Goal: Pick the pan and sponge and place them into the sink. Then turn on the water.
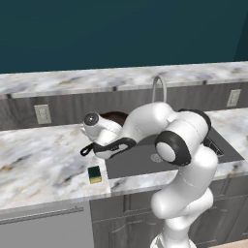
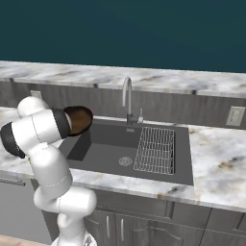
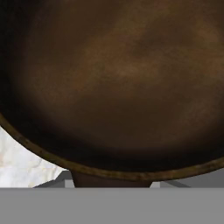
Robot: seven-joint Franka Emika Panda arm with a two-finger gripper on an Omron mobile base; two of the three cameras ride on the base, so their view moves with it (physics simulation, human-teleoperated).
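- The gripper was clamped on the cast-iron pan [image 3: 118,83], whose dark-brown bowl loomed right in front of the hand camera.
- In the right base view the pan [image 2: 79,119] hung off the counter, at the sink's [image 2: 108,144] 9 o'clock edge.
- The sponge [image 1: 94,174] lay on the marble counter [image 1: 43,160], just beside the sink's [image 1: 140,162] 8 o'clock corner.
- The curved steel faucet [image 2: 127,98] stood at the basin's 12 o'clock, the wire rack [image 2: 155,150] toward 3 o'clock.

Pan [image 3: 118,83] cropped by edges; arm hides claw.
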